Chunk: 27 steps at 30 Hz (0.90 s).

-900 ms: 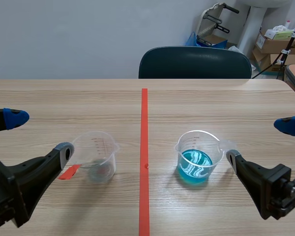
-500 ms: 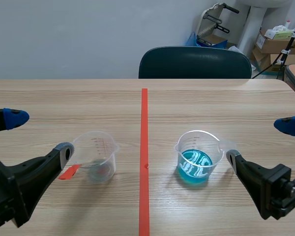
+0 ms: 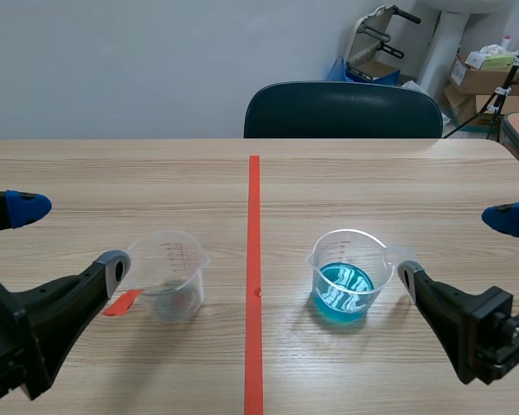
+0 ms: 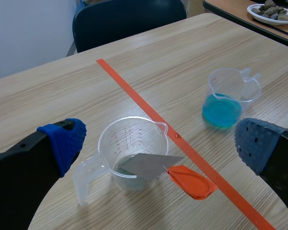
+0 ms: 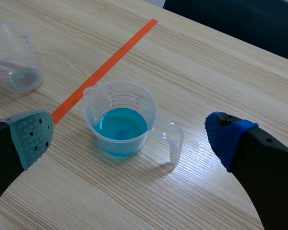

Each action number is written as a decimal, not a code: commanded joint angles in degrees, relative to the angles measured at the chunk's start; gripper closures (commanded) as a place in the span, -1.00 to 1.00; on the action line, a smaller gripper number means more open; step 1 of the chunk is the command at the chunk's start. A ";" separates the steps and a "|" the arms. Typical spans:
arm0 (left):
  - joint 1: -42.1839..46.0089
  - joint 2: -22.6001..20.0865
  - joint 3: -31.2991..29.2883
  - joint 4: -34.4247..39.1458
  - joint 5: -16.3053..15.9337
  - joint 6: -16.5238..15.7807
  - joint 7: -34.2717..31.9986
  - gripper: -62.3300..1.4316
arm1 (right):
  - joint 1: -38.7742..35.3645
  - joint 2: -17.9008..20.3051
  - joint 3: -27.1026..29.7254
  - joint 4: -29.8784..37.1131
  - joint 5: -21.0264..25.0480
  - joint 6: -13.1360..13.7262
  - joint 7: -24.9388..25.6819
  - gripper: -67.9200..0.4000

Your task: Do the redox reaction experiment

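A clear measuring cup [image 3: 169,275] [image 4: 130,153] [image 5: 15,63] stands left of the red tape line, holding a grey metal sheet [image 4: 146,165] with an orange-red end [image 4: 191,175] [image 3: 121,303] that sticks out over the rim. Right of the line stands a second clear cup with blue liquid [image 3: 346,278] [image 5: 120,125] [image 4: 225,99]. My left gripper [image 3: 69,232] [image 4: 163,143] is open to the left of the first cup, fingers apart from it. My right gripper [image 3: 458,249] [image 5: 129,129] is open to the right of the blue-liquid cup, its handle [image 5: 170,141] pointing toward one finger.
The red tape line [image 3: 254,277] divides the wooden table [image 3: 156,181]. A dark chair [image 3: 342,111] stands at the far edge. Boxes and a stand [image 3: 489,69] sit in the far right corner. A plate of stones [image 4: 272,12] lies on another table.
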 commanded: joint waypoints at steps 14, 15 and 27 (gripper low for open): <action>-0.02 0.02 -0.07 1.27 -0.33 -0.09 -0.76 -1.00 | 0.13 -0.02 0.48 0.81 0.79 0.07 0.87 -1.00; -0.02 0.02 -0.07 1.27 -0.33 -0.09 -0.76 -1.00 | 0.22 -0.02 0.46 0.81 0.76 0.07 0.85 -1.00; 0.02 -0.02 -0.07 1.27 -0.33 -0.09 -0.76 -1.00 | 2.36 0.00 0.35 0.81 -0.81 1.14 1.92 -1.00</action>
